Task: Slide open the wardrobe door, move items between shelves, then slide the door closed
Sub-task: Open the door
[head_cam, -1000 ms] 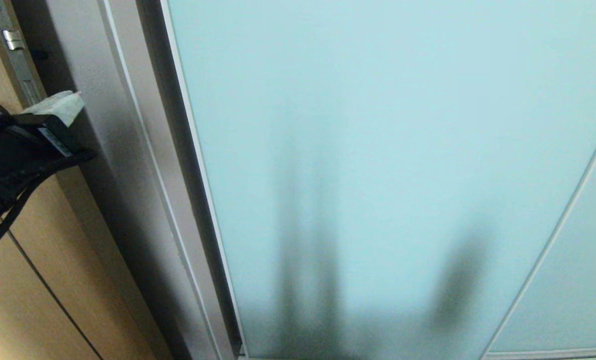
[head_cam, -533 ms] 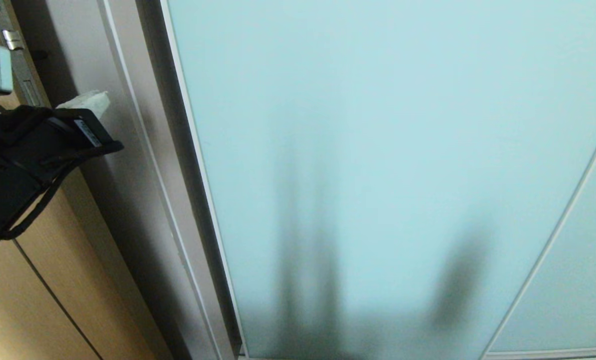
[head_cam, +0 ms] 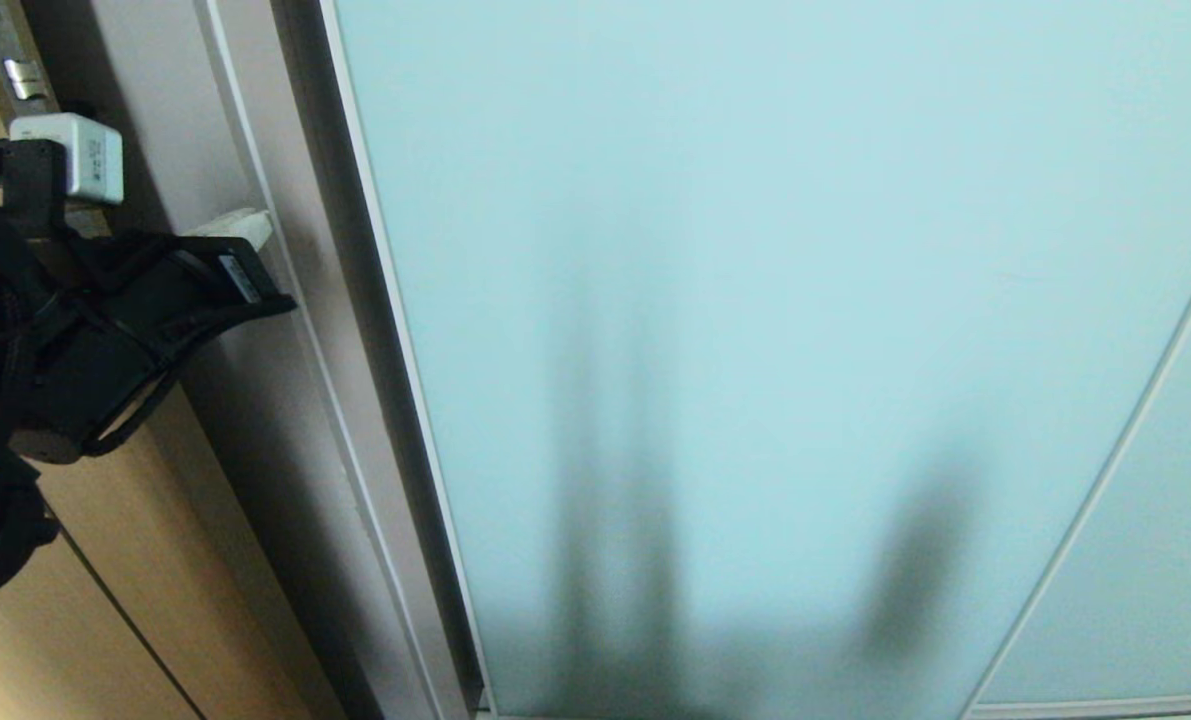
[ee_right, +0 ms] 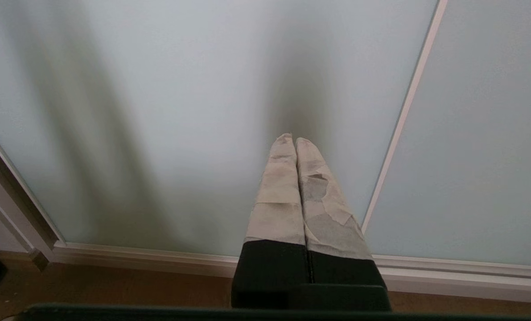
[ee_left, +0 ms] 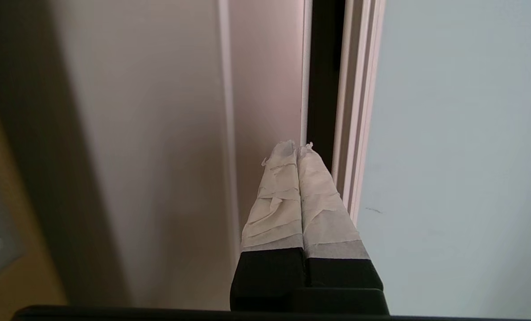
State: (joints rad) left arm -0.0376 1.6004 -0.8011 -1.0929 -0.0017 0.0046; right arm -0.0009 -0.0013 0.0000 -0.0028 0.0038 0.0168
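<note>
While one sliding wardrobe door stands shut, two end effectors clenched, left, right.

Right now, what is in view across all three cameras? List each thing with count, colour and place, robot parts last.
sliding wardrobe door: one, pale aqua frosted glass, silvery frame, fills most of head view, shut.
wardrobe side frame: one, grey-white, left of the glass.
wooden door: one, light brown, far left, with a metal lock plate.
floor: brown, below the door rail.
left gripper: taped fingers shut, by the door's left edge.
right gripper: taped fingers shut, facing the glass low down.
</note>
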